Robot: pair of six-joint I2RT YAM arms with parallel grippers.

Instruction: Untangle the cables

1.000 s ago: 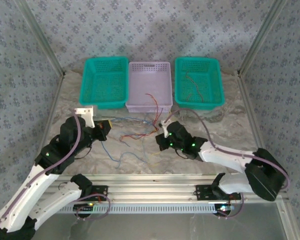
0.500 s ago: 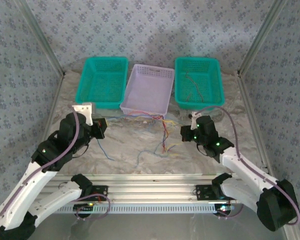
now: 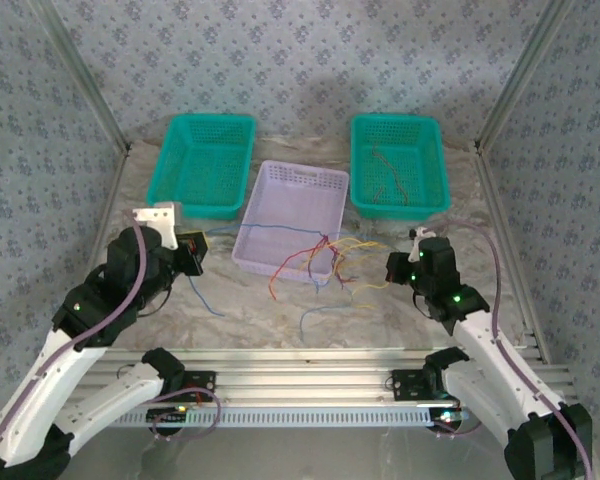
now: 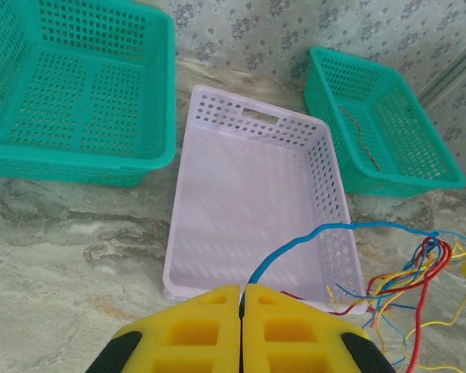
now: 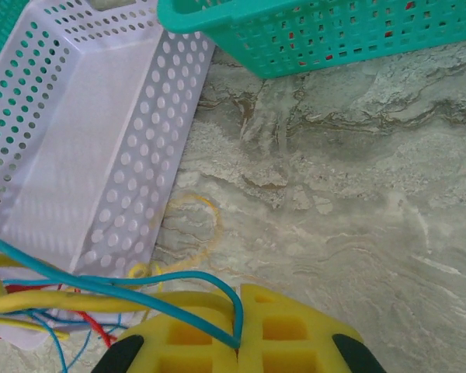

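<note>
My left hand (image 4: 241, 311) is closed tight, its yellow pads (image 4: 198, 330) pressed together on a blue cable (image 4: 311, 233) that arcs away to the right. My right hand (image 5: 238, 311) is closed as well, with a blue strand (image 5: 140, 284) nipped between its pads (image 5: 287, 334).

Between my two hands, the cables (image 3: 320, 255) gather in a knot of red, yellow, orange and blue at the near right corner of the lilac basket (image 3: 305, 172). They fan out from there over its near rim and onto the table (image 3: 250, 320).

The table is pale, veined like marble. The lilac basket sits askew on it between two green ones, the left basket (image 3: 212, 118) and the right basket (image 3: 395, 120). The walls (image 3: 300, 60) are grey-blue with a small flower print, and metal posts (image 3: 80, 70) stand at the corners.

From above, I see both arms spread wide, each hand pulling away from the knot. Two loose blue lengths (image 3: 318, 316) lie on the table nearer to me. My left wrist camera makes plain a dark wire (image 4: 361, 140) lying in the right basket. My right wrist camera picks out a thin yellow loop (image 5: 194, 221) on the table just beside the lilac basket's wall.
</note>
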